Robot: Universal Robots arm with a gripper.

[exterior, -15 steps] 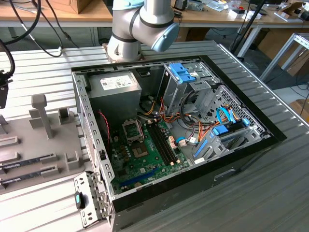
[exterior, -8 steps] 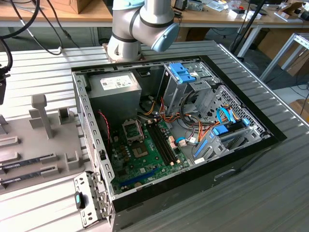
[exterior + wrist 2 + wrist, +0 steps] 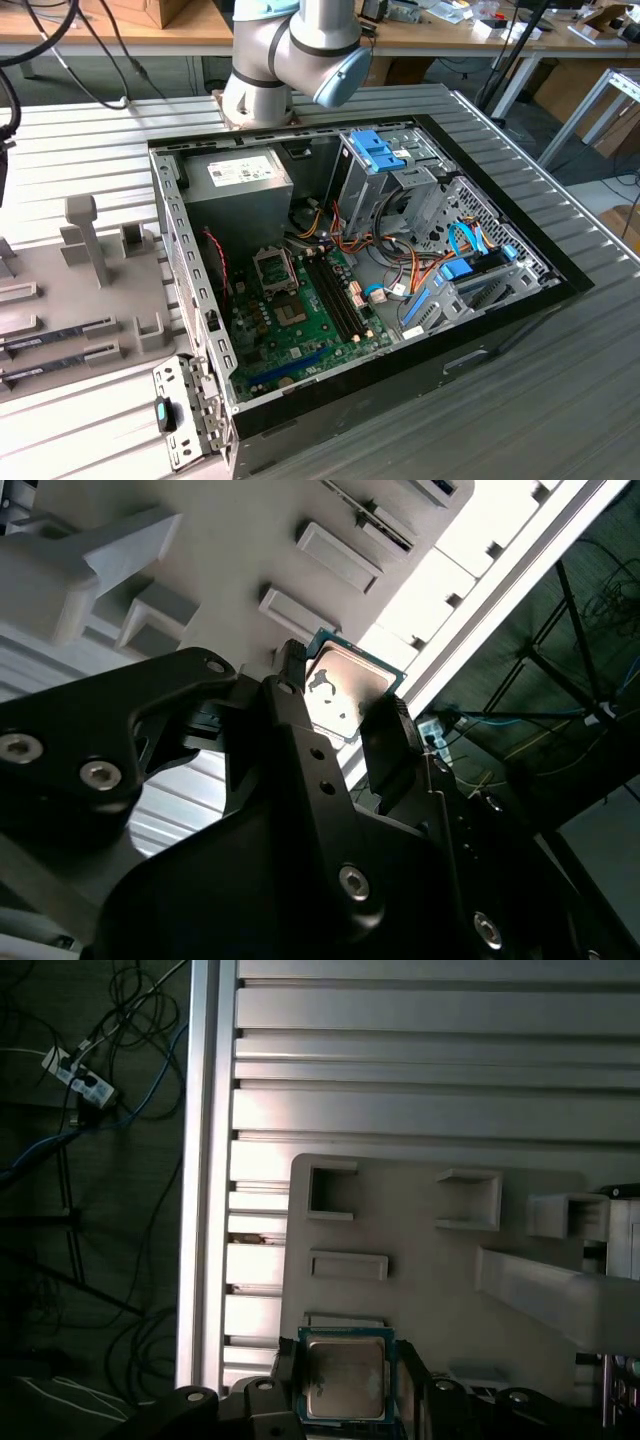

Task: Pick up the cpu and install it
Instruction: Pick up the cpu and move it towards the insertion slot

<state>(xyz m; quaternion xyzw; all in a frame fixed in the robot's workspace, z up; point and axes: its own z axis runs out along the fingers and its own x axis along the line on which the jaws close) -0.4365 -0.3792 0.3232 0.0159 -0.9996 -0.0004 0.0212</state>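
Observation:
The cpu [image 3: 343, 1378] is a small square chip with a silvery top and a thin blue rim, and my gripper [image 3: 345, 1385] is shut on it, one black finger on each side. In the second wrist view the cpu [image 3: 345, 685] sits between the fingertips of the gripper [image 3: 338, 702], above the pale grey parts holder [image 3: 230, 550]. In the exterior view the silvery square socket frame [image 3: 272, 266] lies on the green motherboard [image 3: 300, 320] inside the open computer case [image 3: 420, 350].
The grey parts holder [image 3: 90, 290] with upright pegs and slots stands at the exterior view's left, with dark memory sticks [image 3: 55, 338] in it. The arm's base [image 3: 285, 55] rises behind the case. A grey power-supply box [image 3: 240, 185], drive cages [image 3: 390, 165] and cables fill the case.

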